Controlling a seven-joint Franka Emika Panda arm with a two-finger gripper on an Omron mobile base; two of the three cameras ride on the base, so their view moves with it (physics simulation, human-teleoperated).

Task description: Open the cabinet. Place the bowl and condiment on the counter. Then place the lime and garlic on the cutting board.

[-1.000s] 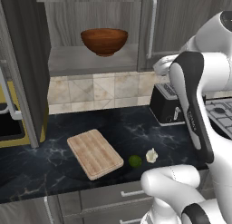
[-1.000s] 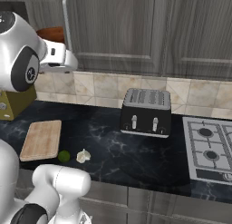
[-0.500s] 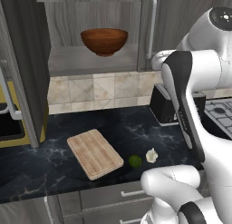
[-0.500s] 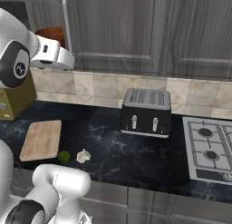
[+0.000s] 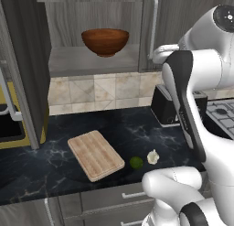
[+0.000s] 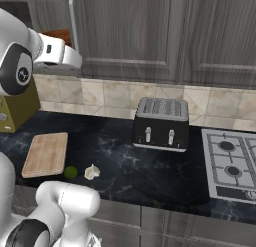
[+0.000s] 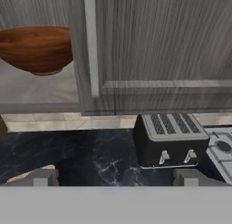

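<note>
Near the cabinet (image 5: 151,42), the arm (gripper (image 7: 115,177) open) swung left

No legible txt, labels or nos. anywhere.

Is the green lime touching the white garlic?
Apart. In the left base view, a strip of black counter shows between the lime and the garlic; the right base view shows that gap too.

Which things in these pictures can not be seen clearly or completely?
- Glossy reddish-brown wooden bowl: right base view, mostly hidden by the white arm.
- Light tan wooden cutting board: hand view, only a corner, behind a finger tip.
- Black toaster: left base view, partly covered by the arm.
- Silver stove: cut by right edge.
</note>
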